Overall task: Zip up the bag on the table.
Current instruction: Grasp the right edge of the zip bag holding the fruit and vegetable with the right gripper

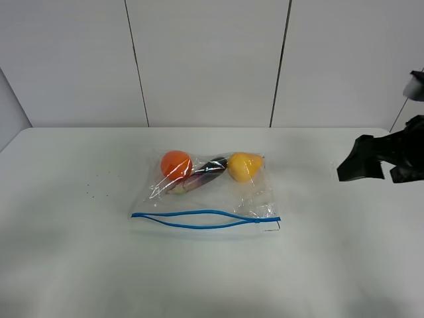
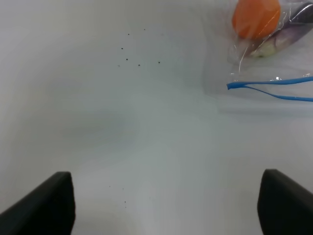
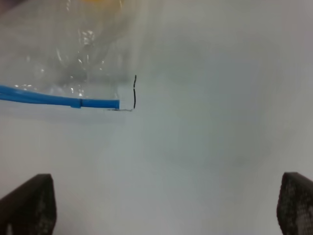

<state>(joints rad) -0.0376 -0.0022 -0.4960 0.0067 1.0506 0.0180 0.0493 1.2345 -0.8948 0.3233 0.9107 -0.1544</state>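
**Both grippers standing wide open, bag lying unzipped between them**

The left gripper (image 2: 164, 205) is holding its jaws spread wide with only bare table (image 1: 79, 265) showing between its two dark fingers (image 2: 41, 203); it is gripping nothing. The right gripper (image 3: 160, 208) is likewise standing fully open and carrying nothing; in the high view it is hovering over the table's right side.

The bag (image 1: 212, 192) is lying flat on the table, well apart from both grippers; it is sitting ahead of the left gripper and off toward its right, and to the left of the right gripper. Its blue zipper strip (image 1: 205, 220) is running along the edge nearest the robot; the two blue tracks are meeting at both ends and bowing apart in the middle, so the bag is lying unzipped. One end of the strip is ending ahead of the right gripper, just beside a small black mark (image 3: 134, 91).

Inside the bag, on the side away from the strip, an orange toy (image 1: 175, 163), a dark purple toy (image 1: 209, 172) and a yellow toy (image 1: 244, 165) are lying in a row. A few tiny dark specks (image 2: 139, 54) are dotting the table ahead of the left gripper.
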